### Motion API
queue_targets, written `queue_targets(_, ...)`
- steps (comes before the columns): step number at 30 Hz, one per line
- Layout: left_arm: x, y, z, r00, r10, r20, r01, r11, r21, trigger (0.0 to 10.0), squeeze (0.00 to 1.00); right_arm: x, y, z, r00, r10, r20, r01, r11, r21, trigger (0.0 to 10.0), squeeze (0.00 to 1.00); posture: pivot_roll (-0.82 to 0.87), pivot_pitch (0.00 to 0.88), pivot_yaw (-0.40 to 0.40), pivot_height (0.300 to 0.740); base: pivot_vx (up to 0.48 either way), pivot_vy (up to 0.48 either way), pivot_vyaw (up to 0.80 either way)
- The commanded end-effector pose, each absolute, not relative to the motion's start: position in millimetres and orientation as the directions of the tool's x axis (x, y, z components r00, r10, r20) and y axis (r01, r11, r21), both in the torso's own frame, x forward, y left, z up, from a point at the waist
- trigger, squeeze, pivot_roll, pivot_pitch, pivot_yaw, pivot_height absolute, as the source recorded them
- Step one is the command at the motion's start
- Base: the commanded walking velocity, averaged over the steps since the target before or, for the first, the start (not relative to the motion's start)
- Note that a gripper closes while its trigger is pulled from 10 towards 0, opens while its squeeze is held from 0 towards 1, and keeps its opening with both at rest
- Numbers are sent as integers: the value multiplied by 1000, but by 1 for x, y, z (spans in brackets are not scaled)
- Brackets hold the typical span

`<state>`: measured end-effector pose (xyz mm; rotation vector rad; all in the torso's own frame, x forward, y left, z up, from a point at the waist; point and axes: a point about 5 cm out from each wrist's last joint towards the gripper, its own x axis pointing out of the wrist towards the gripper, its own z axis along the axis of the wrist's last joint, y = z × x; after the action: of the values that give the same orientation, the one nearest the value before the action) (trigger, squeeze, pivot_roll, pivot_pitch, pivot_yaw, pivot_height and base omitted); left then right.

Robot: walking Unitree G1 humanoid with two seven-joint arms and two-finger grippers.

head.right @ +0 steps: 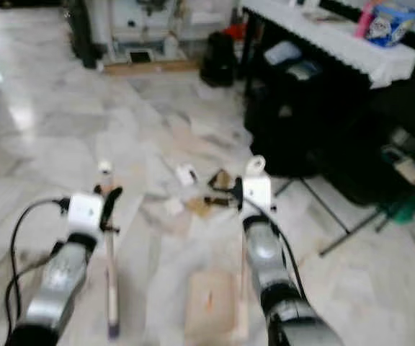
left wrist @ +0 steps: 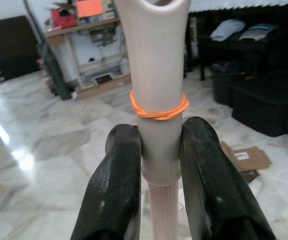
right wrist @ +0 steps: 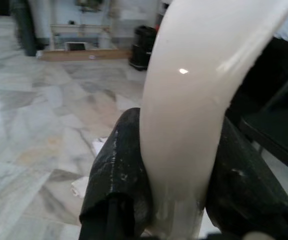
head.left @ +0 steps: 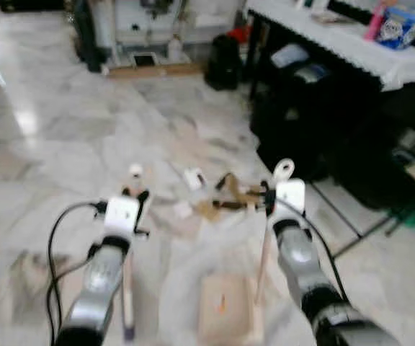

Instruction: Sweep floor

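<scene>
Two hands are at work over a marble floor [head.left: 63, 144], each pinching a pale upright handle. Left hand [left wrist: 159, 165] grips the broom handle [left wrist: 156, 75] between both black fingers [left wrist: 116, 190], just below an orange rubber band [left wrist: 159, 109] wound round the shaft; in the head views this handle [head.left: 128, 288] runs down beside the left arm toward the floor. Right hand [right wrist: 176, 165] is clamped on the dustpan handle [right wrist: 194, 90], fingers pressed against either side; the handle's looped top [head.left: 284, 170] stands above the wrist, and its shaft slants down to the beige dustpan [head.left: 225, 306] resting on the floor between the two arms. Litter lies on the floor just ahead of both hands: brown cardboard scraps [head.left: 225, 194], a small white box [head.left: 193, 177] and a white paper piece [head.left: 183, 210]. Beyond it, toward the right, stands a table covered [head.left: 337, 43] with a white cloth, carrying a blue-and-white packet [head.left: 398, 25]. A dark bin [head.left: 223, 61] sits on the floor near the far wall. Head views are somewhat blurred.
</scene>
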<state>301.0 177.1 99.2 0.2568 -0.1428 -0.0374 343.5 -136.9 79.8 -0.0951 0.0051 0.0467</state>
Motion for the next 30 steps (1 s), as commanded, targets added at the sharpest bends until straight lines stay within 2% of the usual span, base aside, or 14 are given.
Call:
queue_targets(1, 303, 170, 103, 985, -75, 154, 32, 965, 261, 10000, 0, 347, -139, 90, 998, 39, 47, -35, 996, -86, 10000, 0, 56, 0, -51, 740, 0, 0, 0)
queue_targets(11, 303, 173, 98, 991, -53, 119, 18, 959, 283, 10000, 0, 347, -137, 91, 997, 51, 50, -46, 995, -89, 10000, 0, 57, 0, -50, 740, 0, 0, 0)
queue_targets(25, 303, 173, 96, 993, -47, 111, 15, 961, 276, 10000, 0, 347, -135, 89, 998, 51, 43, -49, 997, -64, 10000, 0, 56, 0, -52, 740, 339, 0, 0)
queue_targets(30, 303, 173, 96, 993, -46, 111, 14, 962, 274, 10000, 0, 347, -134, 89, 997, 60, 45, -56, 995, -83, 10000, 0, 56, 0, -53, 740, 368, 0, -609)
